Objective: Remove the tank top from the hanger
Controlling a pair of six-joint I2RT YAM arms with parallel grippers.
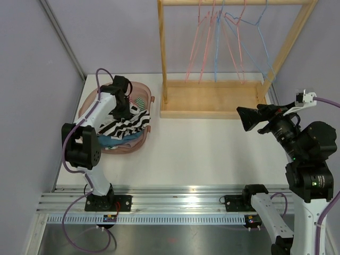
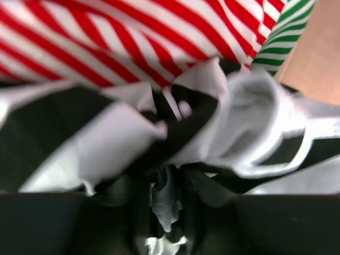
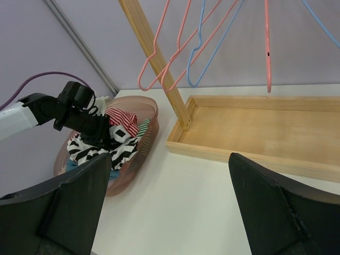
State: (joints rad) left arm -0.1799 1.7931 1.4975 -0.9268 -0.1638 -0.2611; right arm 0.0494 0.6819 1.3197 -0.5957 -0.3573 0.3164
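Over in the pink basket at the left of the tabletop, the left end effector is down among the laundry, and the wrist view shows black-and-white cloth gathered into the narrow gap between its closed fingers. That's the tank top, lying crumpled on the pile, off the hangers, which hang bare on the wooden rack. It looks light, limp and floppy, so it'll sag and drag wherever it's lifted. A bunched fold or strap is the safest hold, away from the red-striped garment beside it. The right end effector hovers wide open, holding nothing.
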